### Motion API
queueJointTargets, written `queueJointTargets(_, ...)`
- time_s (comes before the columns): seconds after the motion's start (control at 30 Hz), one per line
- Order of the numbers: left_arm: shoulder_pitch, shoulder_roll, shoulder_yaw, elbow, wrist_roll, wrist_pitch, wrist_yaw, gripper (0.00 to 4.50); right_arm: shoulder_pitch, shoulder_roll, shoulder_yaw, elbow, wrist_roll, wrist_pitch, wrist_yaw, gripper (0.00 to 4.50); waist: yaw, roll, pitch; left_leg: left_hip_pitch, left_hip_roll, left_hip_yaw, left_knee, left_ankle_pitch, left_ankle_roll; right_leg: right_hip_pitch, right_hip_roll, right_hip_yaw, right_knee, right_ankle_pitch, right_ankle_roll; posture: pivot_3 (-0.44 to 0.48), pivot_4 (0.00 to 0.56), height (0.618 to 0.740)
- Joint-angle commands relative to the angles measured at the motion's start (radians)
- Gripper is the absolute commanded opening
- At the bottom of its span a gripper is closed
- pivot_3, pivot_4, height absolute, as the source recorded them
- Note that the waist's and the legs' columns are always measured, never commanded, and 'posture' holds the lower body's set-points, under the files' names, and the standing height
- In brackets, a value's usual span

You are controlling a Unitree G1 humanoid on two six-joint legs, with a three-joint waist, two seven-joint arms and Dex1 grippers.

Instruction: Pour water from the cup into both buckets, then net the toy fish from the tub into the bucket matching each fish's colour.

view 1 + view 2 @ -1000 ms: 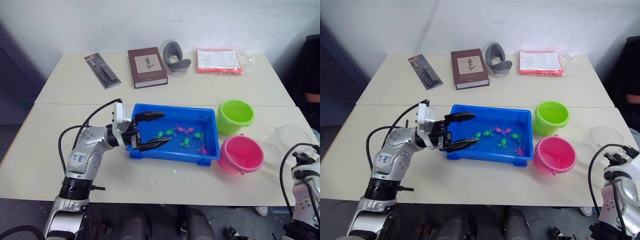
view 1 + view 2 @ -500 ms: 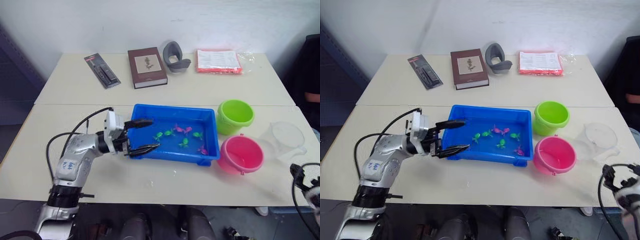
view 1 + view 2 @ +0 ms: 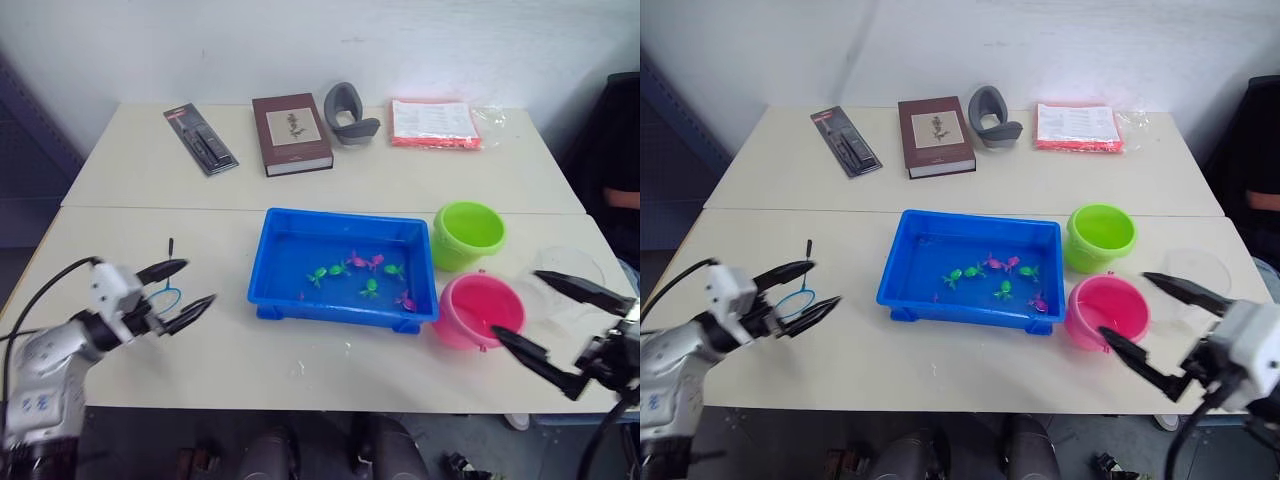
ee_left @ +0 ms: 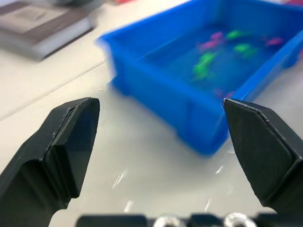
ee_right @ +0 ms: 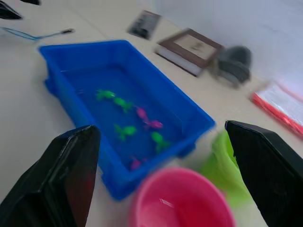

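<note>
Since a second ago the left gripper (image 3: 178, 291) has pulled back off the tub's (image 3: 262, 290) left end and now hangs over bare table well left of it, fingers spread with nothing in them. Meanwhile the right gripper (image 3: 550, 322) has come up into view beside the pink bucket (image 3: 480, 310), also spread wide and empty. Net (image 3: 795, 299) is kinda hard to make out: just a thin blue hoop flat on the table between the left fingers, with the black stick poking away toward the far side. The cup (image 3: 570, 275) is nearly see-through and partly behind the right gripper's upper finger, so its outline is mostly lost; it sits near the table's right edge, right of both buckets. Fish (image 3: 381, 261) are still in the tub, green and pink mixed, clustered toward its right half, tiny enough that I can't count them for sure. Green bucket (image 3: 470, 232) sits just beyond the pink one, both close to the tub's right end. Far side has a book (image 3: 291, 133), grey holder (image 3: 347, 113), a flat black pack (image 3: 201, 141) and a red-edged bag (image 3: 436, 122). Lots of open table in front of the tub.
</note>
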Motion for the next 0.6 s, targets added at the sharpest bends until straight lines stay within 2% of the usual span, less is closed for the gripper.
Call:
queueJointTargets(0.03, 0.121, -0.029, 0.117, 0.007, 0.021, -0.044, 0.096, 4.50, -0.056, -0.002, 0.135, 0.028, -0.033, -0.073, 0.050, 4.46, 0.000, -0.001, 0.000, 0.000, 0.000, 0.000, 0.000, 0.000, 0.000, 0.000, 0.000, 0.000, -0.001, 0.000, 0.000, 0.000, 0.150, 0.740)
queueJointTargets(0.27, 0.298, -0.077, 0.243, 0.034, 0.036, -0.057, 0.239, 4.50, -0.120, 0.023, 0.296, 0.082, -0.097, -0.146, 0.057, 4.46, 0.015, -0.002, 0.000, 0.000, 0.001, -0.001, 0.000, -0.002, 0.000, 0.000, -0.001, -0.002, -0.004, 0.000, -0.001, 0.000, 0.150, 0.740)
queueJointTargets(0.4, 0.328, -0.100, 0.242, -0.022, 0.029, -0.035, 0.275, 4.50, -0.104, 0.029, 0.335, 0.099, -0.122, -0.181, 0.056, 4.46, 0.024, -0.002, 0.000, 0.000, 0.001, -0.002, 0.000, -0.004, 0.000, 0.000, -0.002, -0.002, -0.004, -0.001, -0.002, 0.000, 0.150, 0.740)
queueJointTargets(0.5, 0.291, -0.091, 0.208, -0.077, 0.093, 0.028, 0.380, 4.50, -0.108, 0.034, 0.355, 0.105, -0.131, -0.191, 0.045, 4.46, 0.025, -0.002, -0.001, 0.000, 0.001, -0.002, 0.000, -0.004, 0.001, 0.000, -0.002, -0.002, -0.004, -0.001, -0.002, 0.000, 0.150, 0.740)
queueJointTargets(0.57, 0.215, -0.079, 0.178, -0.126, 0.119, 0.148, 0.482, 4.50, -0.110, 0.021, 0.368, 0.112, -0.152, -0.215, 0.060, 4.46, 0.028, -0.003, -0.001, 0.000, 0.001, -0.002, 0.000, -0.004, 0.001, 0.000, -0.002, -0.002, -0.004, -0.001, -0.002, 0.000, 0.150, 0.740)
queueJointTargets(0.6, 0.172, -0.064, 0.154, -0.148, 0.111, 0.204, 0.493, 4.50, -0.111, 0.012, 0.374, 0.118, -0.165, -0.230, 0.072, 4.46, 0.029, -0.003, -0.001, 0.000, 0.001, -0.002, 0.000, -0.004, 0.001, 0.000, -0.002, -0.002, -0.003, -0.001, -0.002, 0.000, 0.150, 0.740)
